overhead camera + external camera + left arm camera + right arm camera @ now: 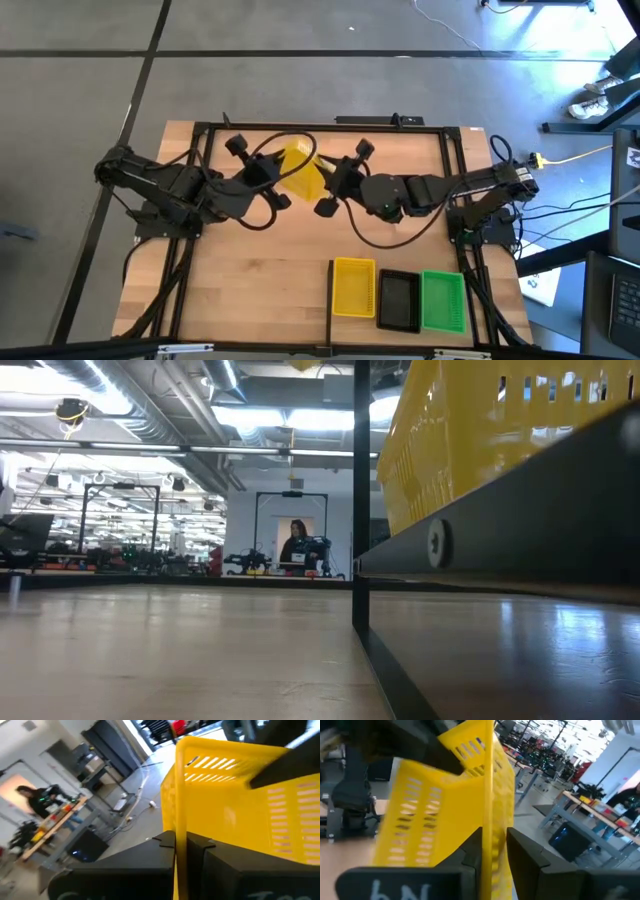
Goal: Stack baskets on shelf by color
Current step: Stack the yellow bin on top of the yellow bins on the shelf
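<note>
A yellow basket (303, 172) hangs in the air over the far middle of the table, turned up on edge, with a gripper on each side. My left gripper (280, 178) is shut on it from the table's left, and my right gripper (326, 182) is part open around its wall from the right. On the shelf (331, 318) at the near right, a yellow basket (352, 287), a black basket (398, 300) and a green basket (443, 300) stand side by side on their bottoms. The low view shows only the shelf's yellow basket (480, 440), no gripper. My left gripper pinches one wall of the yellow basket by its edge (180, 827) between its two fingers. The fingers come in about level from the table's left. The basket is lifted clear and stands on edge in front of them. My right gripper has a wall of the same basket by its edge (488, 832) between its two fingers, which come in about level from the table's right. The basket is clear of the table and tilted. Whether both fingers press on the wall, I cannot tell.
A black frame (300, 126) runs around the tabletop, with posts at the far edge. Cables loop off both arms near the held basket. The shelf's black bar (520, 510) crosses the low view close by. Bare planks lie at the near left.
</note>
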`<action>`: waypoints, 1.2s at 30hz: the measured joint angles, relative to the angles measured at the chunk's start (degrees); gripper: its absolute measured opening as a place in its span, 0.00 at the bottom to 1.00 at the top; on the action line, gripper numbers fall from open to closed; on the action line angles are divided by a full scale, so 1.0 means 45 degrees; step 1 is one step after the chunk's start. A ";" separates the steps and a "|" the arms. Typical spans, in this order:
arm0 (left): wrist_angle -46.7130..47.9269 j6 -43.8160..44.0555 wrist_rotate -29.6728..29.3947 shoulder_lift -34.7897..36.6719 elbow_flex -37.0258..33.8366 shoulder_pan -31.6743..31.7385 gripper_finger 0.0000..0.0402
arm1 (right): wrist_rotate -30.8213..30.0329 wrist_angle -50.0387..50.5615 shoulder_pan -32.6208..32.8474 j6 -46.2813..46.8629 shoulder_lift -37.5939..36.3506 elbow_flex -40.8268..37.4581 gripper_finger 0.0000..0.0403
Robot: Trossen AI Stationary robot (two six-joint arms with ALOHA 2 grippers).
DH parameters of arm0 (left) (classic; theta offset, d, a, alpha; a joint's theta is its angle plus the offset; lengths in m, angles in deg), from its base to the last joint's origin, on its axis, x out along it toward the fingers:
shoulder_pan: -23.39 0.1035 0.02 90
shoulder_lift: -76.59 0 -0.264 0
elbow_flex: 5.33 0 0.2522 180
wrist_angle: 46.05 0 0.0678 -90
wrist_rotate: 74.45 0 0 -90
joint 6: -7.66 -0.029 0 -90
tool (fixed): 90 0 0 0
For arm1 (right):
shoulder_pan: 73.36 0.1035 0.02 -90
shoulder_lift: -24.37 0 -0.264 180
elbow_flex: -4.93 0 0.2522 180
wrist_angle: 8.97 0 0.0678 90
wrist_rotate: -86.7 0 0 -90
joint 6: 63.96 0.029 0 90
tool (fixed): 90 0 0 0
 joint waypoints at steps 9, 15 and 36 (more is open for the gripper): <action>-0.0024 -0.0032 0.0677 0.0000 0.0000 -0.0015 0.00 | 0.0952 0.0162 -0.0436 0.0415 0.0000 0.0000 0.18; -0.0024 -0.0094 0.0690 0.0000 0.0000 -0.0024 0.00 | 0.0955 0.0274 -0.0478 0.0353 0.0000 0.0000 0.04; -0.0038 0.0199 0.0820 -0.0010 0.0000 -0.0024 0.13 | 0.1089 0.0340 -0.0478 0.0342 0.0000 0.0000 0.00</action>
